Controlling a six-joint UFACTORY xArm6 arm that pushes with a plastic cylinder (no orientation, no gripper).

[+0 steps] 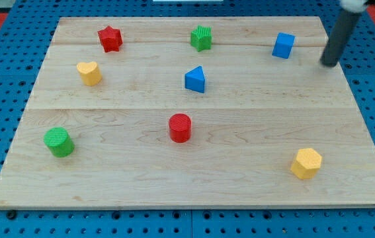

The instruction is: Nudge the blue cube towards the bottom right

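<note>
Yellow hexagon block (pixel 305 163) lies below-left of my tip (pixel 329 64), which holds nothing and should circle up-left of the blue cube (pixel 283 45).

— Where's your rod?
— At the view's top right, dark, leaning slightly, upper end cut off by the edge.
— And the end?
— My tip (pixel 329 64) is down at the surface.

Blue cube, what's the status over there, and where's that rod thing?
My tip right of blue cube, apart, no contact. Cube near the view's top right. Yellow block sits toward bottom right.
</note>
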